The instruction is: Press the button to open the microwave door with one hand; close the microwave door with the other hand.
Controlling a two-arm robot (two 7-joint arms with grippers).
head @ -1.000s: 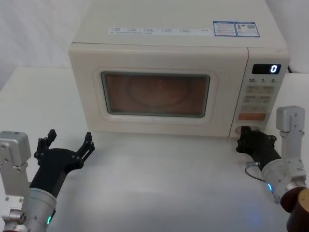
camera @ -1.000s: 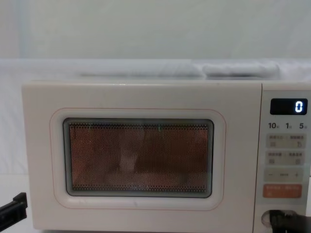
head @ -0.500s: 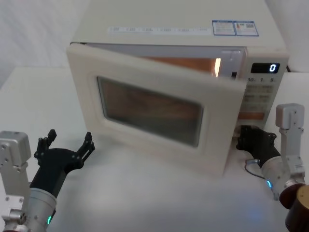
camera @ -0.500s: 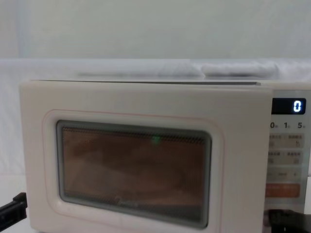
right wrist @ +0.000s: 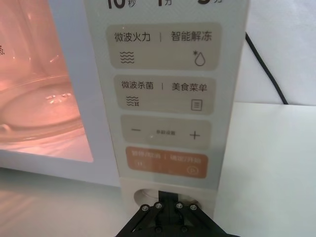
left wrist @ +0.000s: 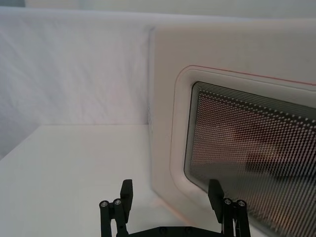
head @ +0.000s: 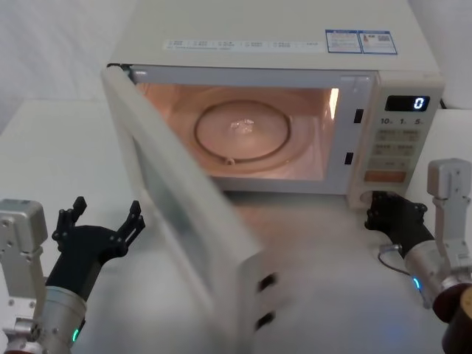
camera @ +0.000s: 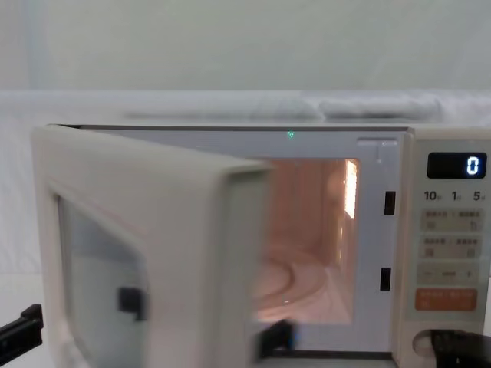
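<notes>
Right hand (head: 385, 214) sat low at the front corner of the microwave (head: 280, 44), fingers pressed together, tip right up at the button (right wrist: 166, 196) at the foot of the control strip; whether it actually touched, I could not tell. Just above the hand ran the orange key (right wrist: 166, 162), and higher up the display (head: 407, 104) read 0. Off to that hand's left, the microwave door (head: 184, 221) stood swung wide out over the tabletop (head: 44, 140), cavity lit and the glass turntable (head: 242, 131) in plain sight. Left hand (head: 102, 221) hovered over the tabletop with fingers spread, the door's outer face and its window (left wrist: 252, 163) just ahead of it and to its right, not touching.
</notes>
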